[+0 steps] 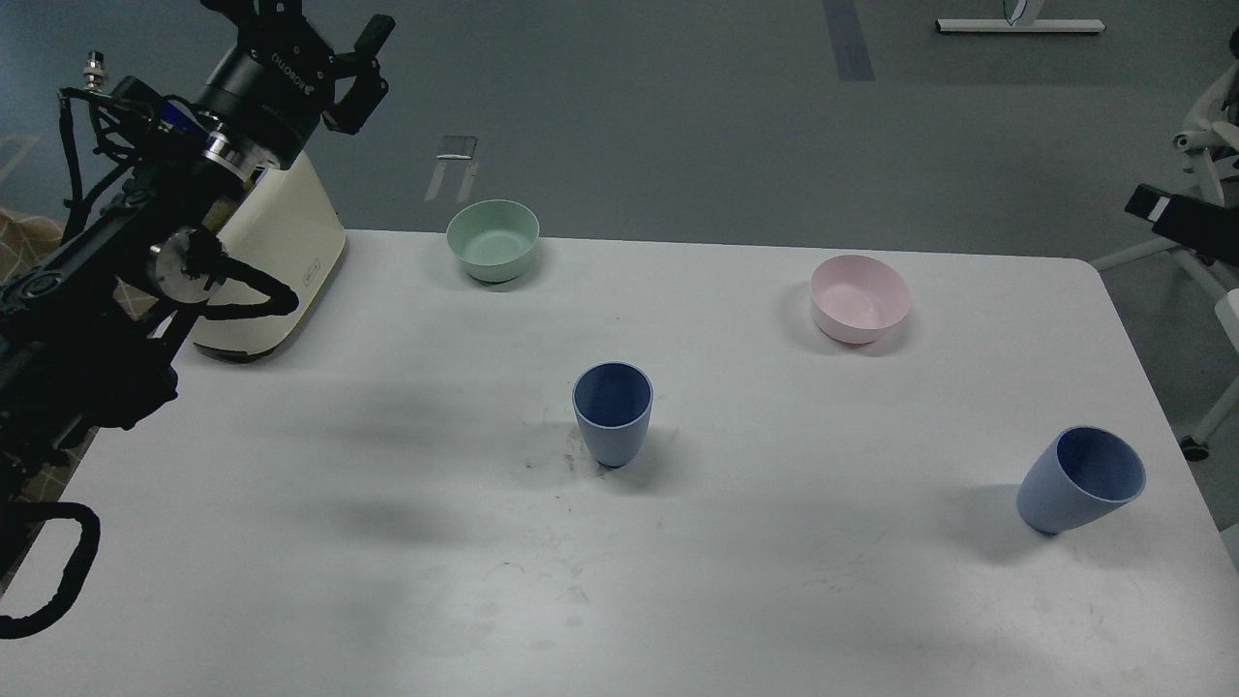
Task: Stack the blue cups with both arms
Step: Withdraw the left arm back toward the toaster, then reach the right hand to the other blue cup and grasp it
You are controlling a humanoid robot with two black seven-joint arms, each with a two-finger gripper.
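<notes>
At top left, left claw [324, 44] partly cut off by frame edge

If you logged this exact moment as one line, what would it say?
stage: not started | left gripper: raised, holding nothing | right arm: partly in view | blue cups: center, right, apart, unstacked
</notes>
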